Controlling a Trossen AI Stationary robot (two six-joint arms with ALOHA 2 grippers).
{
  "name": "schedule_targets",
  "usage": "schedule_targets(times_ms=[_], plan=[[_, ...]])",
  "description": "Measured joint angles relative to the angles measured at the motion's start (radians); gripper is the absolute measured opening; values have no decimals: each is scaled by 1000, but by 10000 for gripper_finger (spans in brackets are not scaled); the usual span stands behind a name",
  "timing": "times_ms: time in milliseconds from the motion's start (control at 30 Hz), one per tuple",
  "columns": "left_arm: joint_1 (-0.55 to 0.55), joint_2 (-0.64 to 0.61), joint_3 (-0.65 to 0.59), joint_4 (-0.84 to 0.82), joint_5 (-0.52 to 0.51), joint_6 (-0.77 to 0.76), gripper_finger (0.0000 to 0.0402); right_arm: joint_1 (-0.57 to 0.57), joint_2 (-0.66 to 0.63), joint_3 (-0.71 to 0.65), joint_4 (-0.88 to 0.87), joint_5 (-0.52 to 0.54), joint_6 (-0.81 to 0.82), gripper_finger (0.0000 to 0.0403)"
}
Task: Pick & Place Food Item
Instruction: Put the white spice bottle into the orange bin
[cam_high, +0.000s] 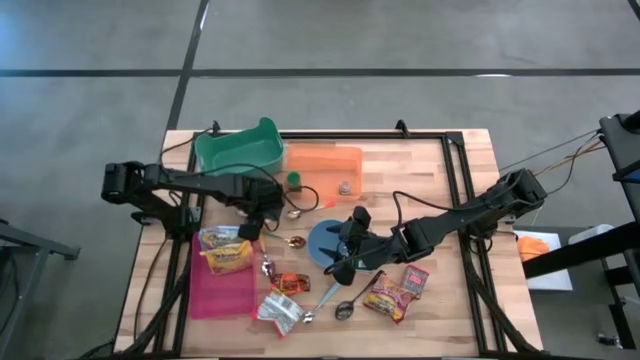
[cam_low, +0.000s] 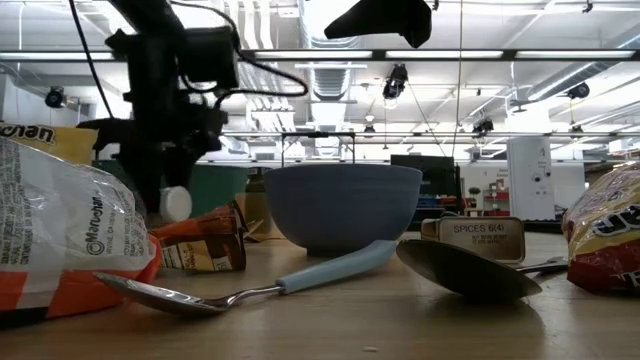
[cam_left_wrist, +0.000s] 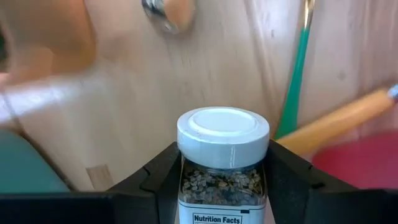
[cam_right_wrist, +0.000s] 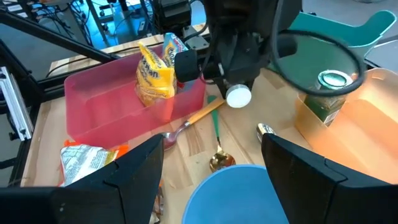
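Left gripper (cam_left_wrist: 222, 186) clamped on clear white-capped spice jar (cam_left_wrist: 222, 158), held above table near pink plastic bin (cam_right_wrist: 118, 99); jar's long axis lies across fingers. Right gripper (cam_right_wrist: 211, 180) jaws apart, empty, over blue bowl (cam_right_wrist: 236, 193).

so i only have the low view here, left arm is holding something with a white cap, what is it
Observer: A spice jar with a white lid, clamped between the left gripper fingers; seeds show through the glass.
Operator: is it over a bin
Observer: No. From above it hangs over bare wood beside the pink bin.
Operator: anything in that bin
Observer: A yellow snack bag leans inside it.
Operator: and the right arm
Observer: The right gripper is open over the blue bowl, holding nothing.
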Motion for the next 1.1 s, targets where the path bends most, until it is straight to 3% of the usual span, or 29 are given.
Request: schedule_targets(times_ms=[633, 867, 1100], plan=[[-97, -57, 122, 27, 101, -194, 176, 8, 0, 0, 6, -7, 1, 266], [-149, -182, 99, 194, 155, -326, 176, 15, 0, 0, 6, -9, 33, 266], [-236, -197, 82, 480, 148, -441, 175, 15, 9, 0, 27, 10, 68, 266]])
